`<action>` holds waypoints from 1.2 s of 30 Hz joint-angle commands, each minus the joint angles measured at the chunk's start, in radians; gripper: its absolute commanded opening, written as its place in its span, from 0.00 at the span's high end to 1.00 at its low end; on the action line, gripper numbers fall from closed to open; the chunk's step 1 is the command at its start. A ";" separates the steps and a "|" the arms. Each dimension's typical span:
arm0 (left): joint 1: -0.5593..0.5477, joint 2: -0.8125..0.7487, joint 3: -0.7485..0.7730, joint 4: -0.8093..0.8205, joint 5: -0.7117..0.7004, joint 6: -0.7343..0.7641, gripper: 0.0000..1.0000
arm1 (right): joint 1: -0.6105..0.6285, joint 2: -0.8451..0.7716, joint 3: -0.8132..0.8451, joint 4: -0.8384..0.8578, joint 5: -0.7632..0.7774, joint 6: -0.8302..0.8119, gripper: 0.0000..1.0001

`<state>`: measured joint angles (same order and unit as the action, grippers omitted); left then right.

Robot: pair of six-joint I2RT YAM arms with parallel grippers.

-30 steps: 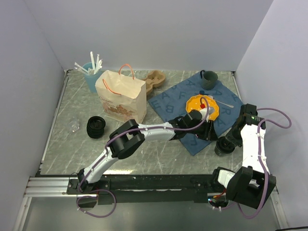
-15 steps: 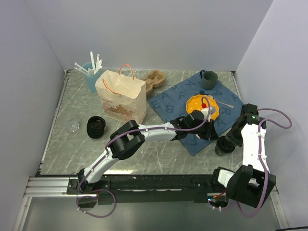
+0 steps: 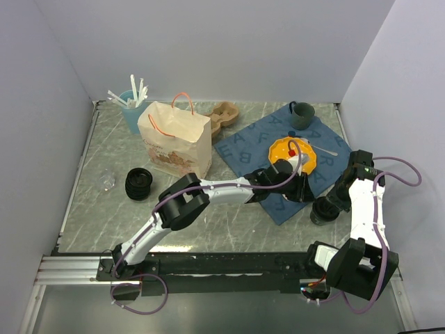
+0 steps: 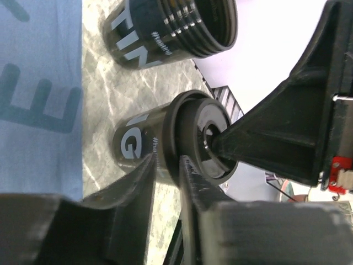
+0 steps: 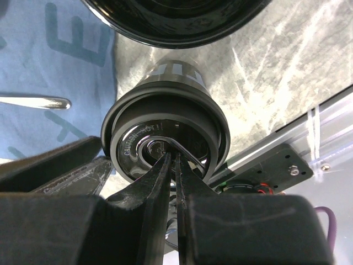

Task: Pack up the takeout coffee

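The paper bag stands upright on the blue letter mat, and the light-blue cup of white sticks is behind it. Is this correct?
Not fully. The paper bag stands upright on the marble table, not on the blue letter mat, which lies to its right. The light-blue cup of white sticks is indeed behind it. The top external view shows this.

Overhead rear view, wrist views near cup (image 4: 138, 146)

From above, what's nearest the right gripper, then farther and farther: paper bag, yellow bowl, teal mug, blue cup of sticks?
From the right gripper:
1. yellow bowl, just behind it, a bit left
2. teal mug, back right
3. paper bag, left of centre
4. blue cup of sticks, back left corner
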<state>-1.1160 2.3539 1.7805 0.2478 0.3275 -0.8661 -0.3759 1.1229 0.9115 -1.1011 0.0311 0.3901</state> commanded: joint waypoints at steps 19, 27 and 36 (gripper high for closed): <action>0.013 -0.079 -0.024 -0.001 0.105 0.058 0.58 | -0.008 0.034 -0.046 0.044 0.010 -0.008 0.85; 0.001 -0.097 -0.009 -0.018 0.090 0.075 0.57 | -0.008 0.034 -0.046 0.044 0.009 -0.008 0.85; -0.007 -0.107 -0.010 -0.021 0.068 0.073 0.59 | -0.008 0.035 -0.046 0.047 0.009 -0.008 0.85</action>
<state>-1.1069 2.3157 1.7496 0.1974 0.3962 -0.8059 -0.3786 1.1229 0.9115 -1.0859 0.0185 0.3836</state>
